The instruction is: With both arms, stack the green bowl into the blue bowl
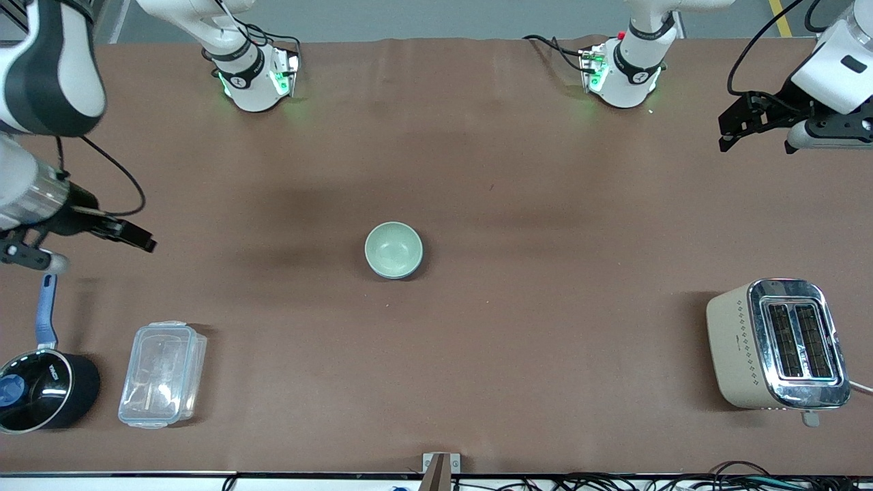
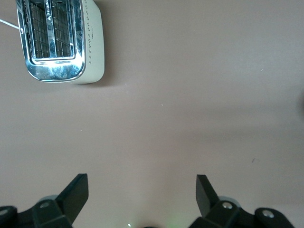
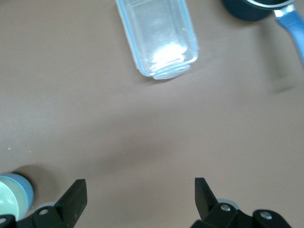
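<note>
The green bowl (image 1: 392, 249) sits in the middle of the table, nested inside the blue bowl (image 1: 419, 261), which shows only as a thin darker band round it. In the right wrist view the green inside (image 3: 6, 201) and the blue outside (image 3: 26, 192) show at the frame's edge. My left gripper (image 1: 724, 135) (image 2: 142, 183) hangs open and empty over bare table at the left arm's end. My right gripper (image 1: 140, 239) (image 3: 141, 186) hangs open and empty over bare table at the right arm's end, above the saucepan's handle. Both are well apart from the bowls.
A cream and chrome toaster (image 1: 777, 344) (image 2: 59, 40) stands near the front camera at the left arm's end. A clear plastic container (image 1: 162, 374) (image 3: 158, 38) and a black saucepan with a blue handle (image 1: 41, 389) (image 3: 266, 7) lie at the right arm's end.
</note>
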You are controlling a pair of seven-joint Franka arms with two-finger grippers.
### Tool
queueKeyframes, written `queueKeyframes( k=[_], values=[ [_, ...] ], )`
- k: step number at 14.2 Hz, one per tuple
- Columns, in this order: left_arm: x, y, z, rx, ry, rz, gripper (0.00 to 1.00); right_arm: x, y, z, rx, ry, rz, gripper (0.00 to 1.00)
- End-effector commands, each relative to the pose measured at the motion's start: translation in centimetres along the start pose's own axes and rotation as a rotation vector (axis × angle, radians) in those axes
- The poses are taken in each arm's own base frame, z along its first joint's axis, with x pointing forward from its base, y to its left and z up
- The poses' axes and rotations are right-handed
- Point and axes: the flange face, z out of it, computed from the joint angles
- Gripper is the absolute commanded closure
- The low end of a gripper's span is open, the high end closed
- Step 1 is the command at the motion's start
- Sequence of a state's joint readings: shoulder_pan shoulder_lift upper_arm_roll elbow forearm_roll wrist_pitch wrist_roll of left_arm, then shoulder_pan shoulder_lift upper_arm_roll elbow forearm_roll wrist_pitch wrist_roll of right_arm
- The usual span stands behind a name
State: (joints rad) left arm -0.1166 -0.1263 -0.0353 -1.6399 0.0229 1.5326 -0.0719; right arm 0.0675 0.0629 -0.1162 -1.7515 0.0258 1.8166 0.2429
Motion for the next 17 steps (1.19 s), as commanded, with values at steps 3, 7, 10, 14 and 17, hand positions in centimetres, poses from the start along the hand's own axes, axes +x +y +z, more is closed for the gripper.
queueKeyframes(
  k=[3, 7, 10, 14, 17],
  values=[
    [0.2, -0.4, -1.5, -0.016, 0.03, 0.001, 0.0, -3.6, 3.7, -4.6, -0.029, 0.014, -0.05, 0.0],
    [0.4, -0.5, -1.3, -0.013, 0.027, -0.002, 0.0, -6.3, 5.8, -7.8, -0.024, -0.007, -0.122, 0.0],
    [0.4, -0.6, -1.3, -0.014, 0.027, 0.0, 0.0, -7.0, 6.1, -9.3, -0.018, -0.013, -0.183, 0.0],
    [0.7, -0.7, -0.8, -0.022, 0.012, -0.001, 0.0, -5.8, 6.2, -12.6, -0.018, -0.016, -0.238, 0.0],
    [0.6, -0.6, -0.5, -0.021, -0.001, 0.0, 0.0, -3.8, 5.9, -13.2, -0.024, -0.016, -0.234, 0.0]
  ],
)
